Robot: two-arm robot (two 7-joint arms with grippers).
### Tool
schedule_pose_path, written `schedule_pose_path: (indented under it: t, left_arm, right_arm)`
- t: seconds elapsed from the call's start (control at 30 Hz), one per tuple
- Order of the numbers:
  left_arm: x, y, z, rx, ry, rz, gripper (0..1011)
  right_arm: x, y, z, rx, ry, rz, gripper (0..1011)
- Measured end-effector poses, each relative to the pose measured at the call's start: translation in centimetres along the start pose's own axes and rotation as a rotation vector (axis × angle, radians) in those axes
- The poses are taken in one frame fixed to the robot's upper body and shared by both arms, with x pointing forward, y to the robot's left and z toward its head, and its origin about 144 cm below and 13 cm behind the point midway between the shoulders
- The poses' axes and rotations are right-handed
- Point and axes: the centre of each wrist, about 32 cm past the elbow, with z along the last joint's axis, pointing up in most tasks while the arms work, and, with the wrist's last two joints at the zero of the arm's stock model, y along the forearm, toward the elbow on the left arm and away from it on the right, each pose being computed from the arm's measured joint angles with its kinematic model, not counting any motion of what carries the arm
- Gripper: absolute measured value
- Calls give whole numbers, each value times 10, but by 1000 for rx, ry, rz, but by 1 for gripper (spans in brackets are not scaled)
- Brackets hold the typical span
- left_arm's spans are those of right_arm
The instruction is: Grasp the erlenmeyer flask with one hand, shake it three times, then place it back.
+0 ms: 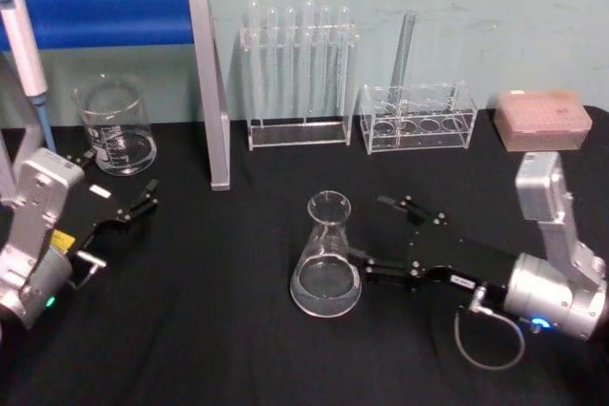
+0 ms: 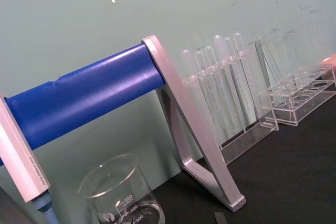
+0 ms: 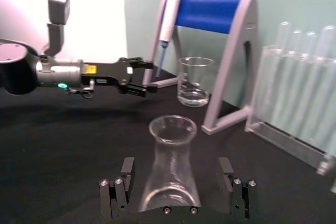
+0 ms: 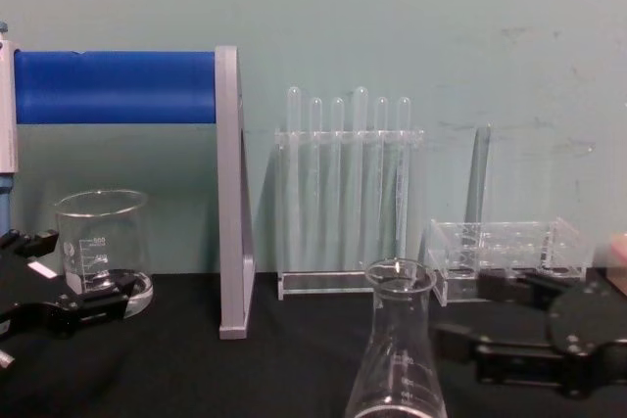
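The erlenmeyer flask (image 1: pixel 326 259) is clear glass and stands upright on the black table near the middle. In the right wrist view the flask (image 3: pixel 170 174) sits between the two spread fingers, with a gap on each side. My right gripper (image 1: pixel 371 232) is open and reaches in from the right, level with the flask's upper body. From the chest view, the flask (image 4: pixel 397 359) rises just left of the right gripper (image 4: pixel 470 315). My left gripper (image 1: pixel 122 227) is open at the left, well apart from the flask, in front of a beaker.
A glass beaker (image 1: pixel 114 125) stands at the back left under a blue-barred pipette stand (image 1: pixel 114 14). Behind the flask are a test tube rack (image 1: pixel 300 73), a low clear rack (image 1: pixel 416 119) and a pink tip box (image 1: pixel 540 121).
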Motion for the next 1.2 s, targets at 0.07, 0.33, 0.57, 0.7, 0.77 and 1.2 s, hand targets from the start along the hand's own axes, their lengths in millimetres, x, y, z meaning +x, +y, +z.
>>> schedule_pose_path:
  t: [0.07,0.33,0.57,0.7,0.77,1.2]
  left_arm:
    - [0,0,0,0,0,0,1001]
    - [0,0,0,0,0,0,1001]
    - [0,0,0,0,0,0,1001]
    - [0,0,0,0,0,0,1001]
    - [0,0,0,0,0,0,1001]
    - [0,0,0,0,0,0,1001]
  right_arm:
    - [0,-5,1,-2,-5,-18,1000]
    - [2,-30,3,1,-1,-178,1000]
    - [3,-32,4,59,33,-364,1000]
    - [4,-21,1,76,46,-466,1000]
    - [5,-16,0,69,50,-490,1000]
    - [15,25,-25,-82,68,-554,1000]
